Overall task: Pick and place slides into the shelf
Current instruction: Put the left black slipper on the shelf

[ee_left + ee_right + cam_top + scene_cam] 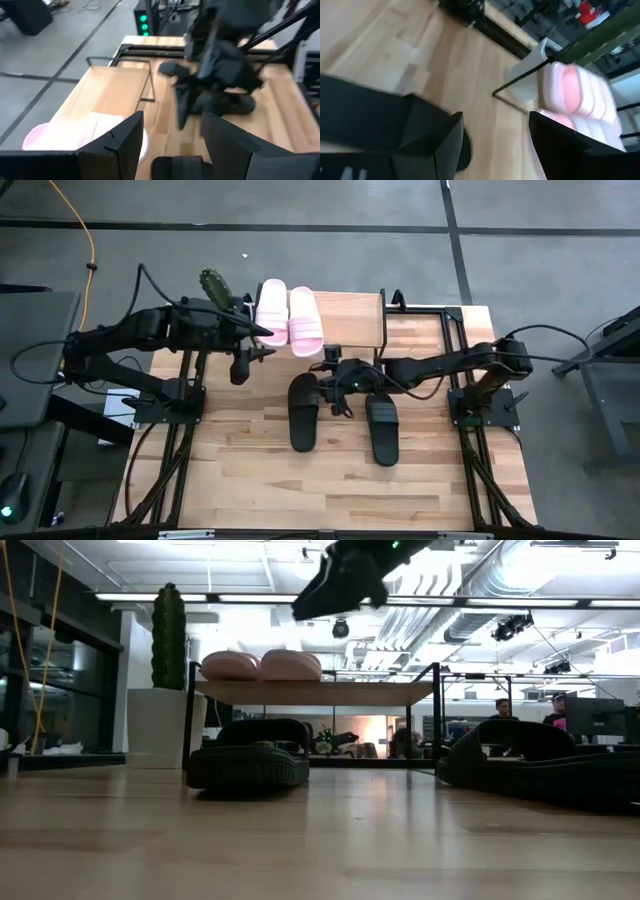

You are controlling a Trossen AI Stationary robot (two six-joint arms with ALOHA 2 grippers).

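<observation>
Table (250, 480) holds everything here, with the shelf (350, 320) at its far edge. Looks about half done to me: both pink slides (288, 315) sit side by side on the shelf top, while the two black slides (304, 412) lie on the table in front of it, so those are what's left. Right end effector (335, 370) hovers open and empty above the black ones. Left end effector (258, 352) is open too, just beside the pink pair, gripping nothing.
</observation>
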